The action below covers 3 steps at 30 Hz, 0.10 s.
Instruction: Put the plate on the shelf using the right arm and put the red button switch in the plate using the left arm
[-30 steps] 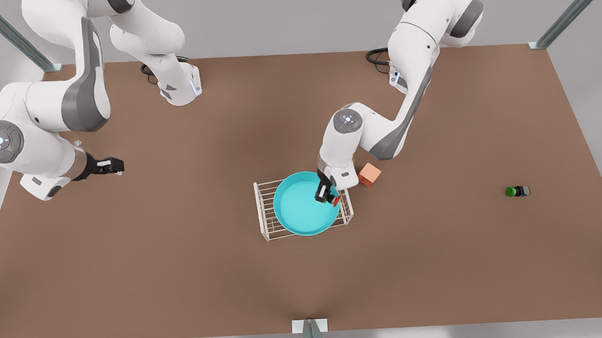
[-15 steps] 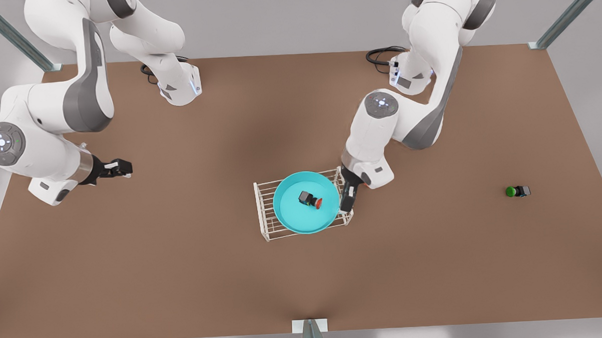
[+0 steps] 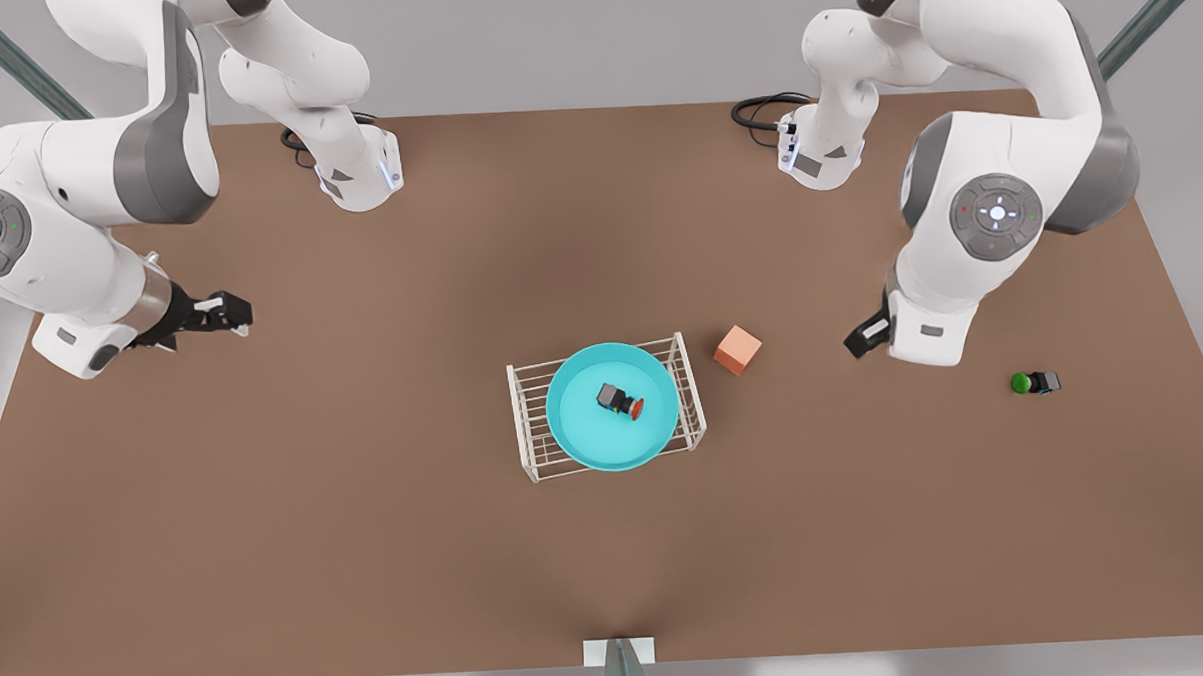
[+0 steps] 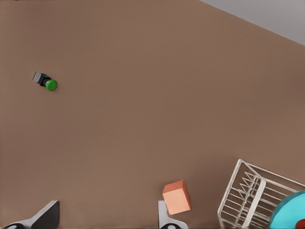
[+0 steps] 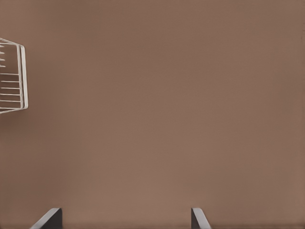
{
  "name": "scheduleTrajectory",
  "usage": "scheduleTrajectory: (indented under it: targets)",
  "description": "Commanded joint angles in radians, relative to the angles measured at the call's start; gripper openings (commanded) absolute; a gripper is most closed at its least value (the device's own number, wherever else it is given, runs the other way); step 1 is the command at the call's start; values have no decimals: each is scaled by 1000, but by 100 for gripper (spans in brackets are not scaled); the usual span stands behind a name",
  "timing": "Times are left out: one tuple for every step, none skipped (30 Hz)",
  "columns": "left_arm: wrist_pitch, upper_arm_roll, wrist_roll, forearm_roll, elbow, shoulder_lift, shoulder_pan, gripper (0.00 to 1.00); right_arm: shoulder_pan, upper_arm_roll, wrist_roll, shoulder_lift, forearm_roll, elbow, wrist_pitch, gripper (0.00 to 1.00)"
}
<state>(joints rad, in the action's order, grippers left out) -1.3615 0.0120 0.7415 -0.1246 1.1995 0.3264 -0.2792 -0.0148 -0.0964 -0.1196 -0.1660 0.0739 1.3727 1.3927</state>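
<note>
orange cube and green switch also on worktop (image 3: 369, 546) | shelf (image 3: 525, 451) carries plate (image 3: 585, 434) | we see switch (image 3: 621, 400) lying in plate, task looks done | left gripper (image 3: 865, 337) has let go and pulled away, jaws released | right gripper (image 3: 222, 313) waits far off, jaws apart

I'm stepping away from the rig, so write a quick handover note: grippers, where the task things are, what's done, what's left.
Left gripper: open, empty, above the table between the salmon-orange cube and the green button switch.
Right gripper: open, empty, waiting at the front view's left.
Plate sits on the shelf; red button switch lies in the plate.
Done: both placements.
Left: nothing apparent; arms could park.
</note>
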Motion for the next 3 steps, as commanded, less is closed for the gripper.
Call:
scheduleTrajectory:
  targets:
    - [73,0,-890,17,0,-1,5,100,-1,6,18,3,0,0,-1,100]
    - [73,2,-889,22,0,-1,6,100,-1,6,18,6,0,2,-1,100]
    - [75,3,-889,20,0,-1,2,100,-1,7,17,6,0,2,-3,100]
